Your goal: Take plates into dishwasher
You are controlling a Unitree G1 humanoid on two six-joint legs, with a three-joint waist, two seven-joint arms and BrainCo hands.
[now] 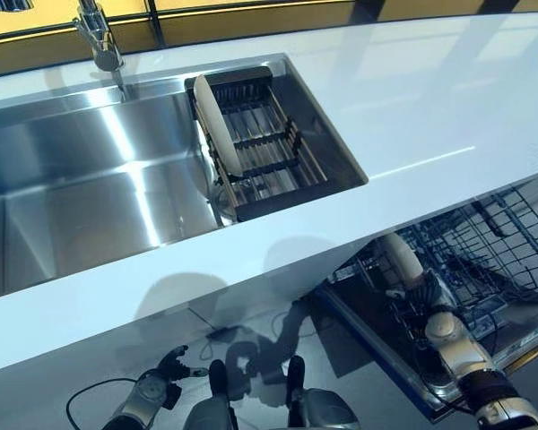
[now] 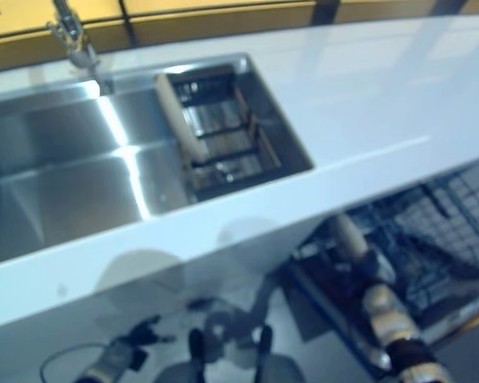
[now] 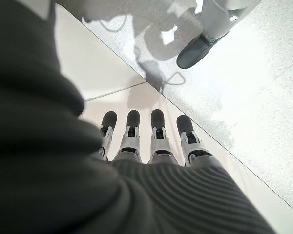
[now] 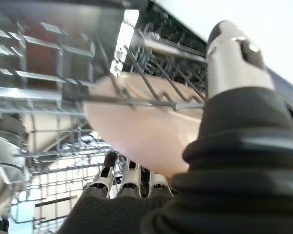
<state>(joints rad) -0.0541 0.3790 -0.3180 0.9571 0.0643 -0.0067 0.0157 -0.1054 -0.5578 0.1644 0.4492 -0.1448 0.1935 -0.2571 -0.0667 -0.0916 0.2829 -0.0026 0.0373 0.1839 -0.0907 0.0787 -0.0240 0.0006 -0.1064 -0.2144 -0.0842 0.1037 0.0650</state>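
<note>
- Worktop (image 1: 412, 107): a white surface is running across the scene, with a steel sink (image 1: 81, 188) sitting sunk into it.
- Dishwasher rack (image 1: 493, 251): a dark wire basket is standing pulled out below the worktop's front edge, on the robot's right.
- Drying rack (image 1: 269, 143): a dark wire tray is sitting in the sink's right end, and one pale plate in the sink (image 1: 217, 124) is leaning on edge against its left side.
- Racked plate (image 4: 136, 131): a second pale plate is resting among the dishwasher rack's wires.
- Right hand (image 4: 132, 178): its fingers and thumb are spread open around the racked plate.
- Left hand (image 3: 151, 136): it is hanging low with fingers straight and empty.
</note>
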